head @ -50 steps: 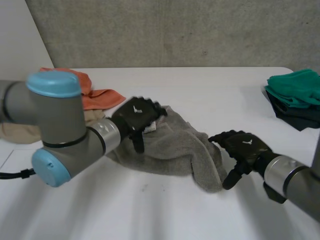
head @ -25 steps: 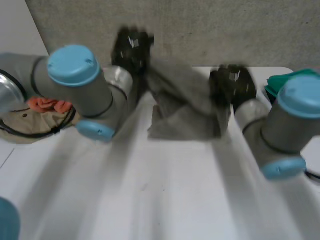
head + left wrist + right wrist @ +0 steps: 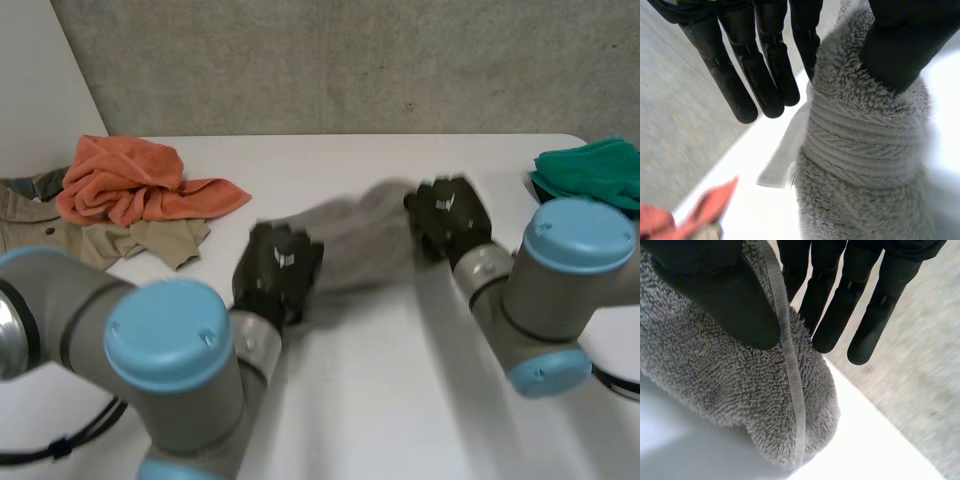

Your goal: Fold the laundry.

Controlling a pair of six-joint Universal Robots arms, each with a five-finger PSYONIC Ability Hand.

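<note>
A grey terry towel [image 3: 355,240] hangs stretched between both hands just above the white table [image 3: 400,400]. My left hand [image 3: 278,272] holds its near left end. In the left wrist view the thumb [image 3: 900,45] presses the towel [image 3: 860,165] against the straight fingers [image 3: 755,80], and a white label [image 3: 785,155] dangles from its edge. My right hand [image 3: 448,215] holds the far right end. In the right wrist view the thumb [image 3: 725,295] pinches the towel [image 3: 730,385] by its hemmed edge against the straight fingers [image 3: 840,305].
An orange cloth [image 3: 140,185] lies on a beige garment [image 3: 110,240] at the table's back left. A green cloth [image 3: 590,172] sits on a dark folded stack at the right edge. A grey wall [image 3: 350,60] stands behind the table.
A second ago the towel lay crumpled with both hands open at it. Both hands pinched it, swung it up high, and have now brought it down, stretched between them.
</note>
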